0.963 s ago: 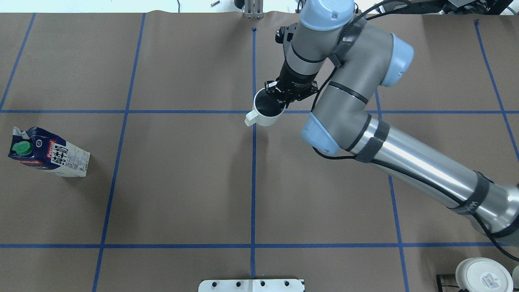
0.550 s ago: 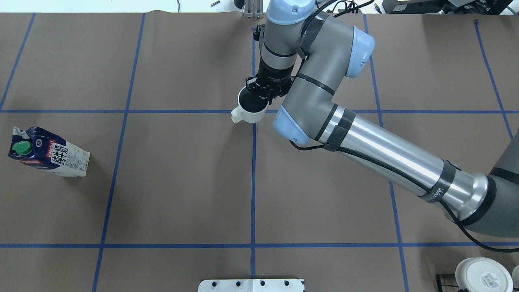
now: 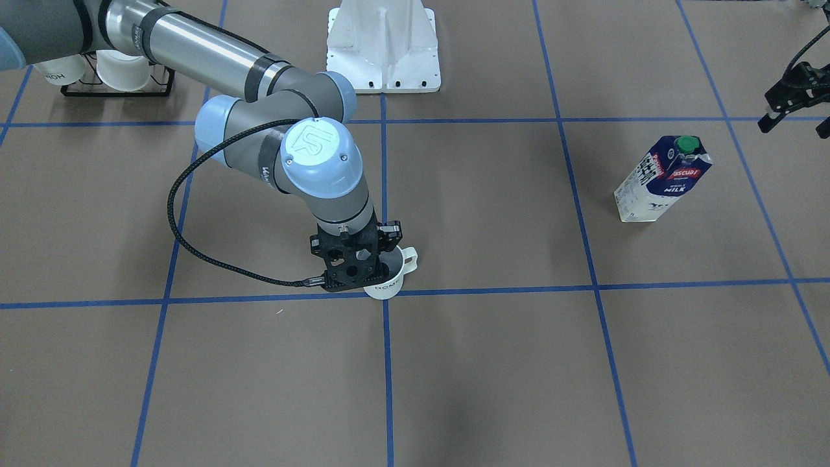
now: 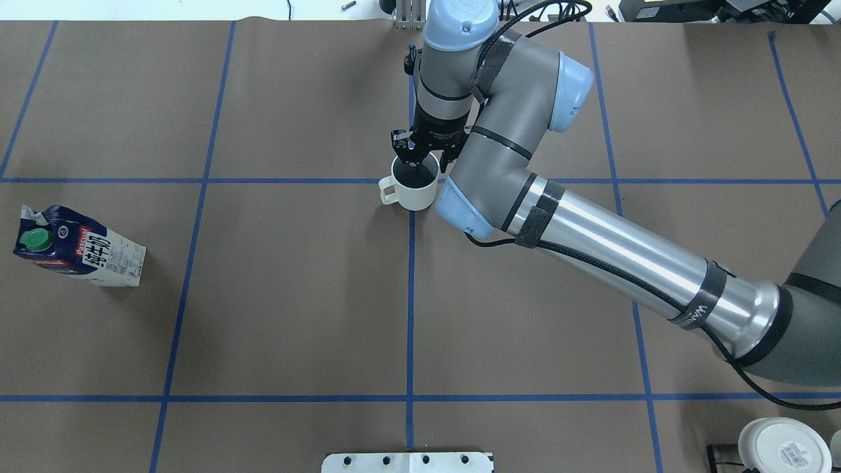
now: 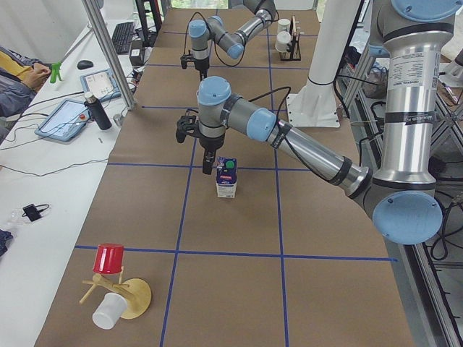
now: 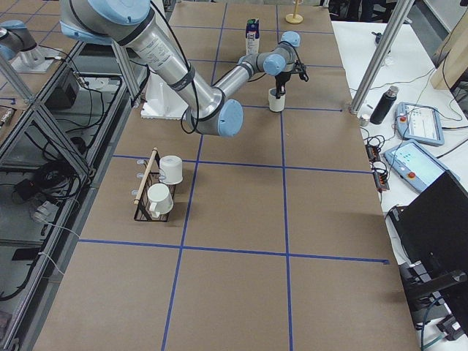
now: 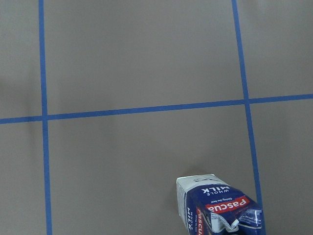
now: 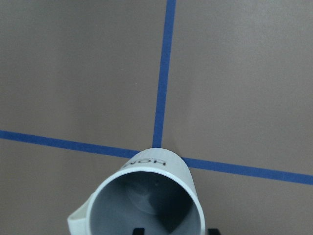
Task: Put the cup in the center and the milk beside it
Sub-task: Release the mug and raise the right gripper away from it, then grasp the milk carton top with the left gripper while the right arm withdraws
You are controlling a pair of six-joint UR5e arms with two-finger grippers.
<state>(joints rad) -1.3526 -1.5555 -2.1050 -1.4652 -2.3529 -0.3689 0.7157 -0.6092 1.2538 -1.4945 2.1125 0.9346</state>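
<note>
Right gripper (image 4: pixel 416 160) opening at cup (image 4: pixel 415 192) rim over crossing blue lines (image 4: pixel 295 180); left gripper (image 3: pixel 796 120) spread-fingered near milk (image 3: pixel 661 179).

Brown table (image 4: pixel 295 295), blue tape grid (image 4: pixel 410 295). Wire rack (image 6: pixel 145 175) with two tipped white mugs (image 6: pixel 171 169). Red cup (image 5: pixel 109 258) on wooden stand (image 5: pixel 134 298).

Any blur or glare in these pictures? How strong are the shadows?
Overhead view: sharp, with a bright glare streak along the right arm's silver tube; the milk throws only a soft, faint shadow. Right wrist view: the cup sits close, cropped by the bottom edge, its lettering upside down. Left wrist view: the milk is cut off at the bottom.
</note>
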